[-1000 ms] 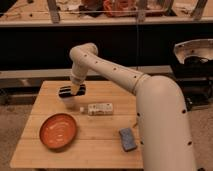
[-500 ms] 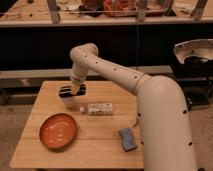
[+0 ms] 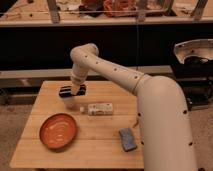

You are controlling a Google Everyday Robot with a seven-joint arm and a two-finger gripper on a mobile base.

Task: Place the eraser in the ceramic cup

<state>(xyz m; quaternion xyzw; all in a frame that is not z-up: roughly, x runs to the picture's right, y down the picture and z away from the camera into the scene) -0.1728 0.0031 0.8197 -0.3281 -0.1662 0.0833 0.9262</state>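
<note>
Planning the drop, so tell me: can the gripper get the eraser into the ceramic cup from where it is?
Probably yes: the gripper hangs at the eraser directly over the ceramic cup, nothing between them.

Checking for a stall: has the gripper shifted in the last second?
No. The gripper stays at the eraser near the table's back left, the same way behind the white device and the orange bowl as before.

A robotics lab: the gripper (image 3: 75,90) works over a wooden table (image 3: 107,135) beneath a cluttered workbench (image 3: 100,12), metal equipment (image 3: 195,52) alongside.
</note>
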